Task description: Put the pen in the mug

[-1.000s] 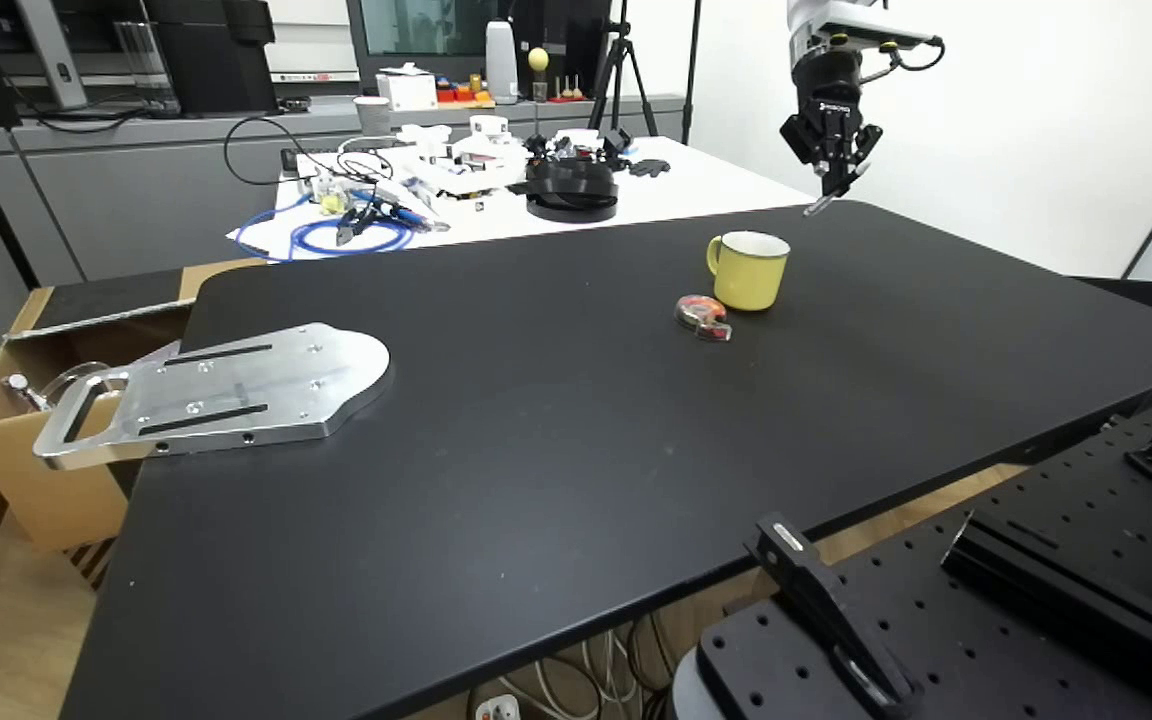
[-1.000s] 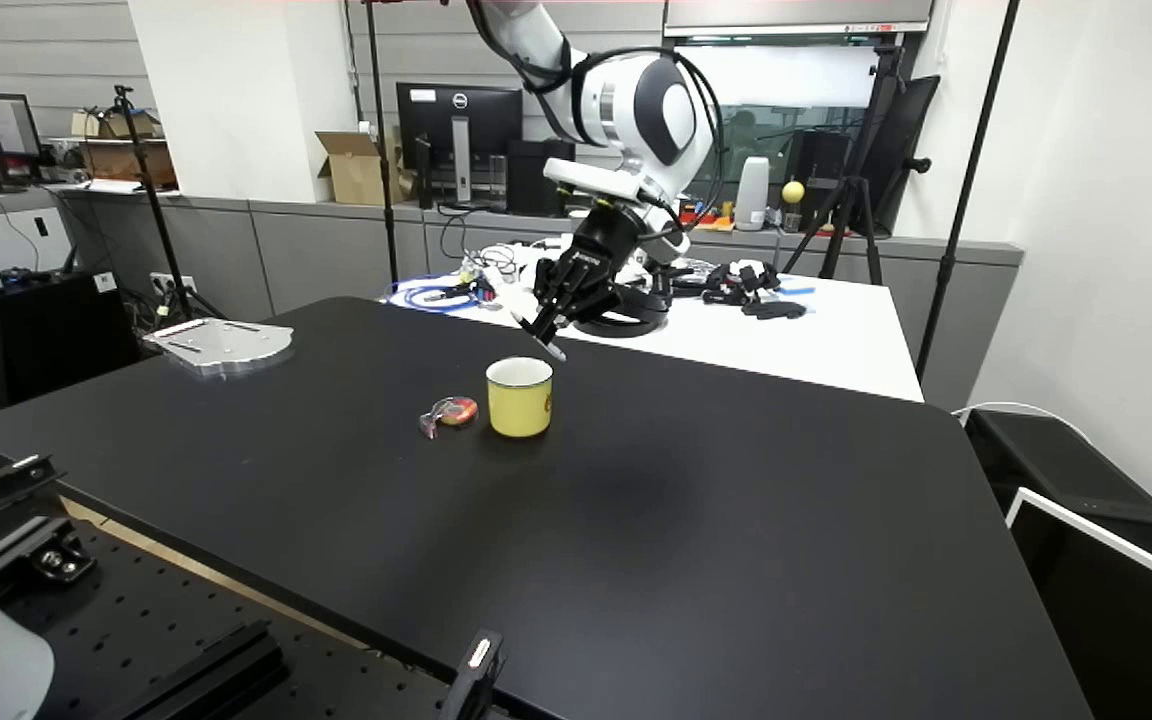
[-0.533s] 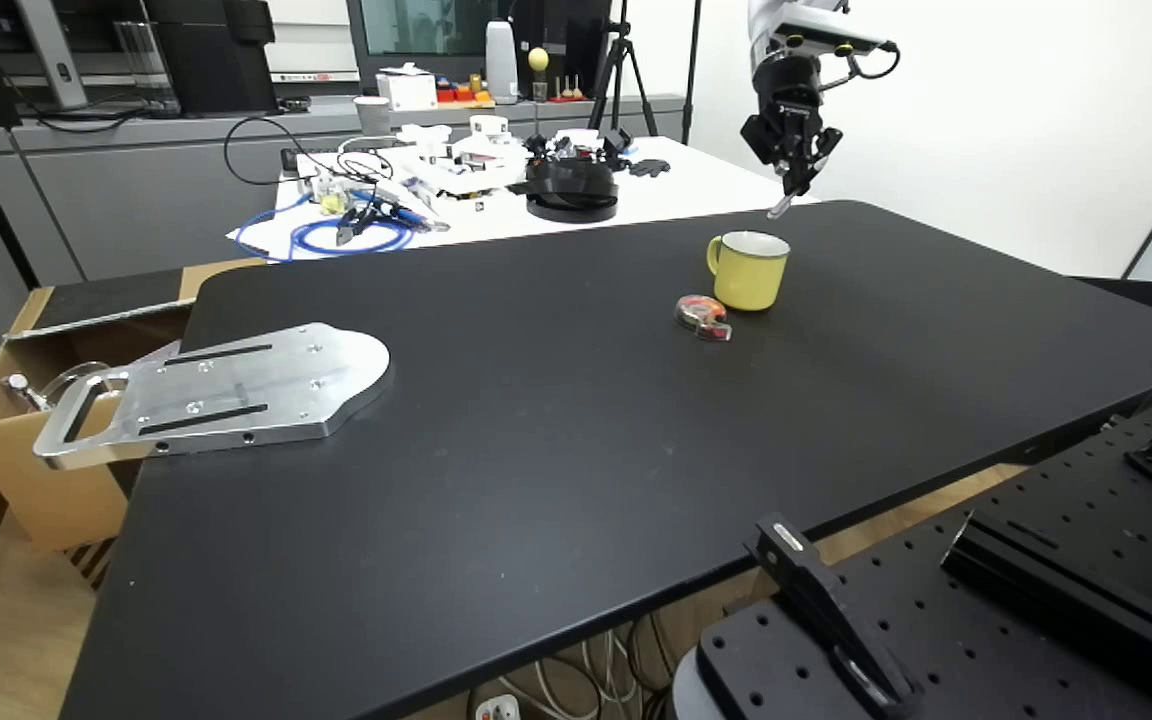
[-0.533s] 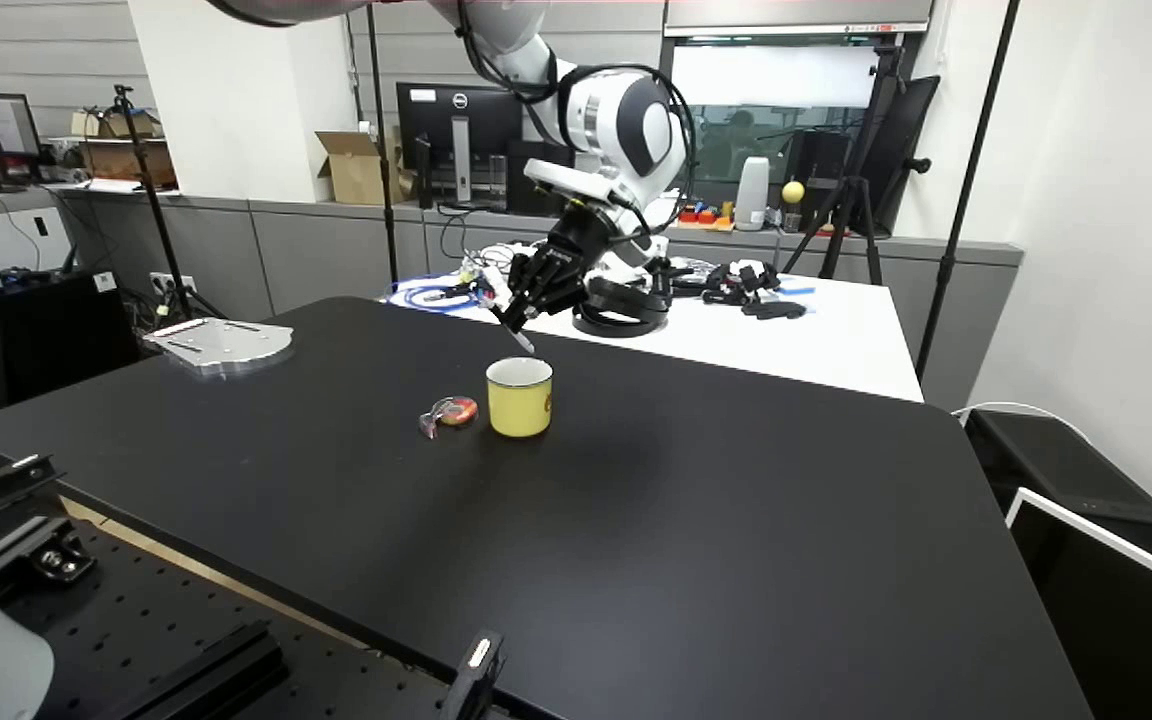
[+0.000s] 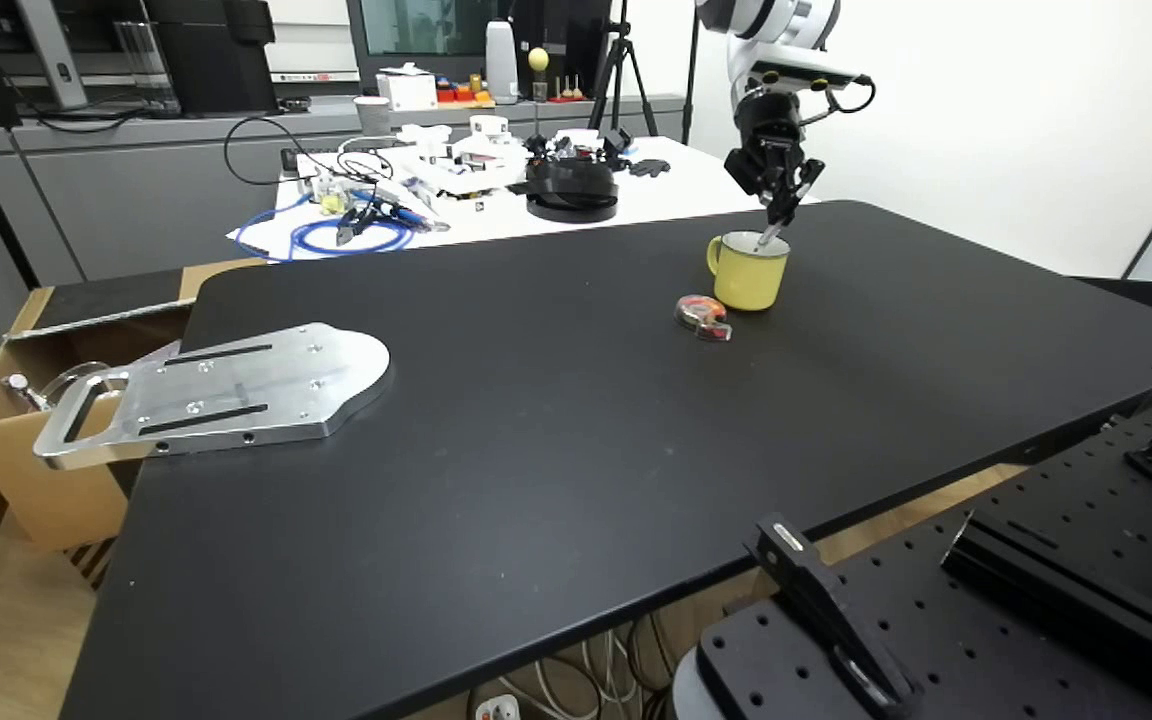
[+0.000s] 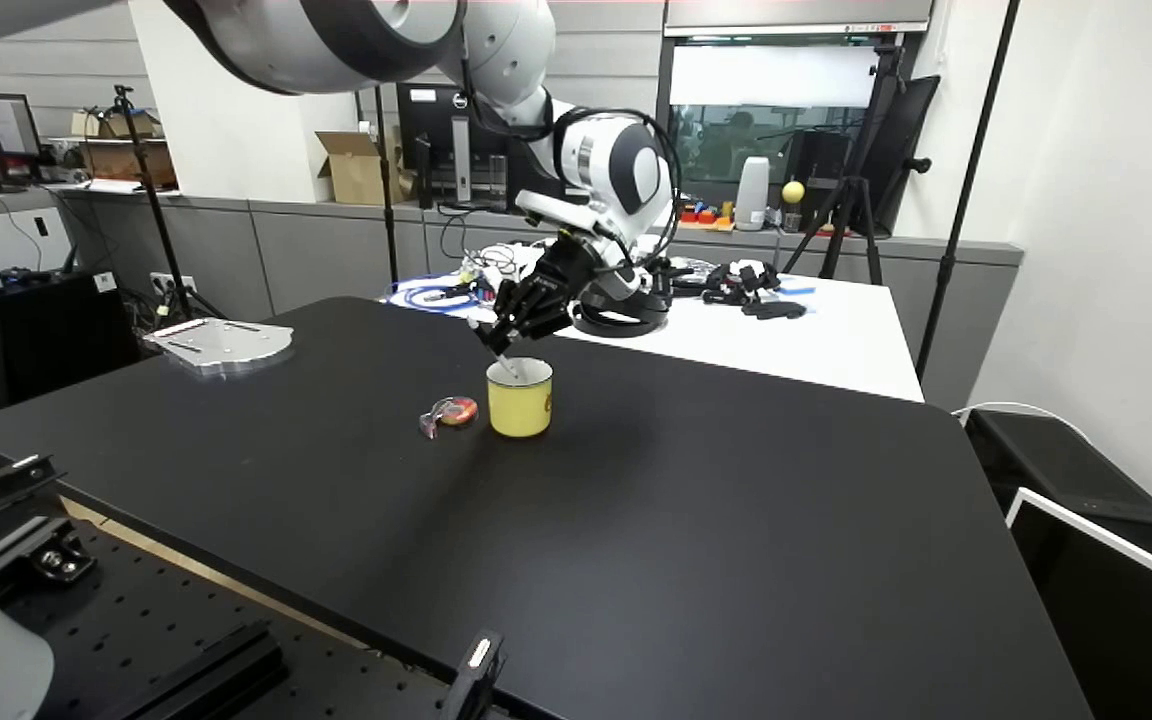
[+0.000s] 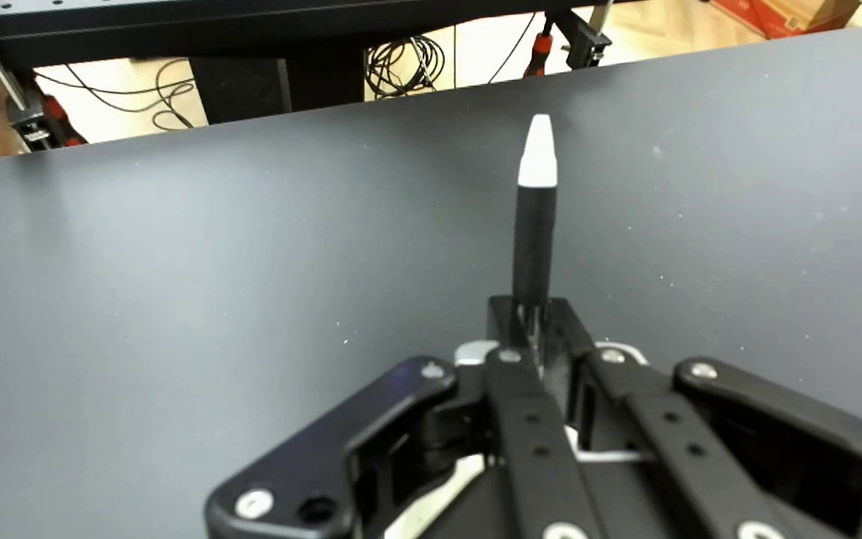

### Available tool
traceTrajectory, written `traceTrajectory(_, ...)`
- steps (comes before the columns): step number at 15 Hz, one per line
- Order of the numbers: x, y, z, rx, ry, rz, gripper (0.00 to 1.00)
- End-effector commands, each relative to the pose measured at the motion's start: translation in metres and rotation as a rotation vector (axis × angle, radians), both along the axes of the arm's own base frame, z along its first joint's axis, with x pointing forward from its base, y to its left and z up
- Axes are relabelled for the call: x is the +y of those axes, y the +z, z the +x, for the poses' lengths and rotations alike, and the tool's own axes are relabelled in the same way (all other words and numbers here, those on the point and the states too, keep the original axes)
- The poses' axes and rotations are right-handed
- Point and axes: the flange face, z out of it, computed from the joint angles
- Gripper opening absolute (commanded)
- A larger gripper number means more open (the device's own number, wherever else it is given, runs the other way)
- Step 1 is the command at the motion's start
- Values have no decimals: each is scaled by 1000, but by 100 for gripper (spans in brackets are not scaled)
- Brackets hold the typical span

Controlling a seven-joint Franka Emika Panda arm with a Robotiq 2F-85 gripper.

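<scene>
The pale-yellow mug (image 5: 751, 277) stands upright on the black table; it also shows in an exterior view (image 6: 520, 408). My gripper (image 5: 781, 214) is just above the mug's mouth, tilted; it also shows in an exterior view (image 6: 498, 345). In the wrist view the gripper (image 7: 532, 314) is shut on the pen (image 7: 534, 239), whose dark barrel and white tip stick out past the fingers. The pen's pale lower end (image 5: 768, 237) slants into the mug's mouth in both exterior views. Pale patches behind the fingers in the wrist view may be the mug; I cannot tell.
A small red and clear tape dispenser (image 5: 703, 317) lies close beside the mug. A flat grey metal plate (image 5: 226, 390) overhangs the table's edge above a cardboard box (image 5: 46, 490). A white table (image 6: 816, 340) with cables and gear stands behind.
My gripper has moved left and down in both exterior views, carrying the pen from above and beside the mug to the mug's mouth. The pen's lower end is now inside the rim.
</scene>
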Motion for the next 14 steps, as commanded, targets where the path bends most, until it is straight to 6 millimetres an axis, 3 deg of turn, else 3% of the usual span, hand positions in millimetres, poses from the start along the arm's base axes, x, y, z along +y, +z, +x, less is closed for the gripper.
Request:
traceTrajectory(1,-5,-12,11,-11,-62,-47,37)
traceTrajectory(3,-5,-16,15,-31,-70,-65,43)
traceTrajectory(7,-5,-8,22,-73,-72,-72,71)
traceTrajectory(11,-9,24,35,-169,-66,-64,98)
traceTrajectory(14,-16,51,58,-353,-38,-114,100)
